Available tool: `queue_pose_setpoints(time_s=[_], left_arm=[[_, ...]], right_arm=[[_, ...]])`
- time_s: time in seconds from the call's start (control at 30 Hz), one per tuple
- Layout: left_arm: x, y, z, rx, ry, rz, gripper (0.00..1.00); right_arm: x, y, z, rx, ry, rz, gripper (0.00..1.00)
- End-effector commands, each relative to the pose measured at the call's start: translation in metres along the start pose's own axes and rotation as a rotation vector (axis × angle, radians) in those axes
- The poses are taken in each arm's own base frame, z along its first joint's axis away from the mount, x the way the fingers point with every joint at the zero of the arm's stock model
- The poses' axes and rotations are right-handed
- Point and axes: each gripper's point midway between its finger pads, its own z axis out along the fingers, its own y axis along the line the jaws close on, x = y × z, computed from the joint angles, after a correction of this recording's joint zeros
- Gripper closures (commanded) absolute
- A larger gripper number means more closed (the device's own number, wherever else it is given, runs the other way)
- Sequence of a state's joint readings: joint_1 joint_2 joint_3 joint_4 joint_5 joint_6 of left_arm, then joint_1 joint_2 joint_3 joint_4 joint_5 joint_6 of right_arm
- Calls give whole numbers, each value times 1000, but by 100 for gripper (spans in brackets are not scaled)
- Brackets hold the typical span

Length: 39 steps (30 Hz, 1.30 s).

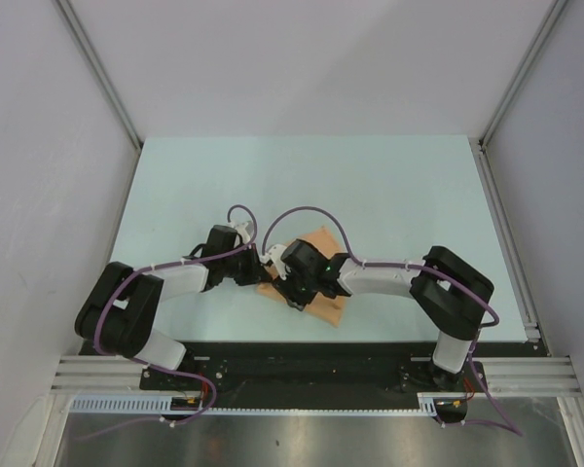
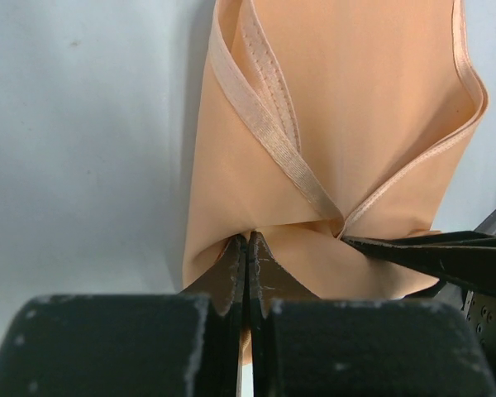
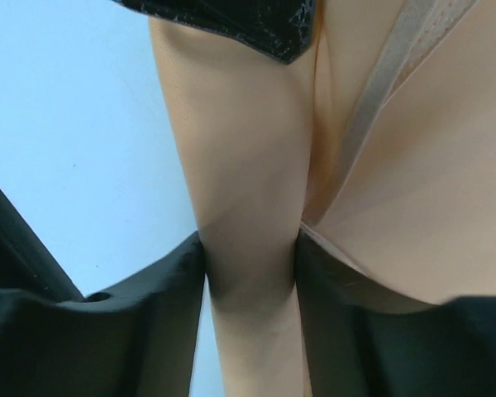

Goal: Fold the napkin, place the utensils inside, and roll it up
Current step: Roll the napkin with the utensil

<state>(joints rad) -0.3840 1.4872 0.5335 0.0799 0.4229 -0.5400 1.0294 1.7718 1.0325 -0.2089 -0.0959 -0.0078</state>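
Note:
The peach-orange napkin (image 1: 323,245) lies folded near the table's front middle, mostly covered by both wrists. In the left wrist view the napkin (image 2: 355,124) shows hemmed layers converging toward my left gripper (image 2: 248,240), whose jaws are pressed together with a sliver of cloth pinched between them. My right gripper (image 3: 250,265) has both fingers against the sides of a rolled-up band of the napkin (image 3: 248,190). From above, the left gripper (image 1: 271,265) and right gripper (image 1: 290,292) meet at the cloth's near-left end. The utensils are hidden.
The pale blue-green table (image 1: 389,185) stretches out behind and to both sides of the napkin. White walls and metal rails (image 1: 501,224) border it. The arm bases and a black rail (image 1: 302,365) run along the near edge. A right finger (image 2: 446,252) crosses the left wrist view.

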Motion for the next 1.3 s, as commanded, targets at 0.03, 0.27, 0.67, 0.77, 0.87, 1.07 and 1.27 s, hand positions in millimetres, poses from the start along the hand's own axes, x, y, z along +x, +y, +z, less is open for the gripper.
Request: queue_pose_setpoints(time_s=[0.03, 0.27, 0.67, 0.77, 0.87, 1.07, 1.27], left_arm=[[4, 20, -3, -95, 9, 24, 97], [-37, 21, -36, -112, -186, 5, 45], [-14, -11, -40, 139, -218, 36, 25], [-12, -10, -39, 151, -222, 38, 25], [-13, -9, -37, 152, -227, 40, 29], [-18, -9, -33, 153, -236, 48, 43], [-21, -10, -31, 154, -241, 56, 62]], right_arm=[[25, 9, 8, -74, 107, 73, 64], [43, 21, -3, -284, 167, 218, 75], [42, 11, 7, -459, 233, 373, 75], [43, 6, 10, -478, 252, 407, 75], [44, 3, 13, -485, 265, 432, 75], [49, -5, 20, -478, 294, 469, 75], [48, -8, 23, -485, 297, 483, 75]])
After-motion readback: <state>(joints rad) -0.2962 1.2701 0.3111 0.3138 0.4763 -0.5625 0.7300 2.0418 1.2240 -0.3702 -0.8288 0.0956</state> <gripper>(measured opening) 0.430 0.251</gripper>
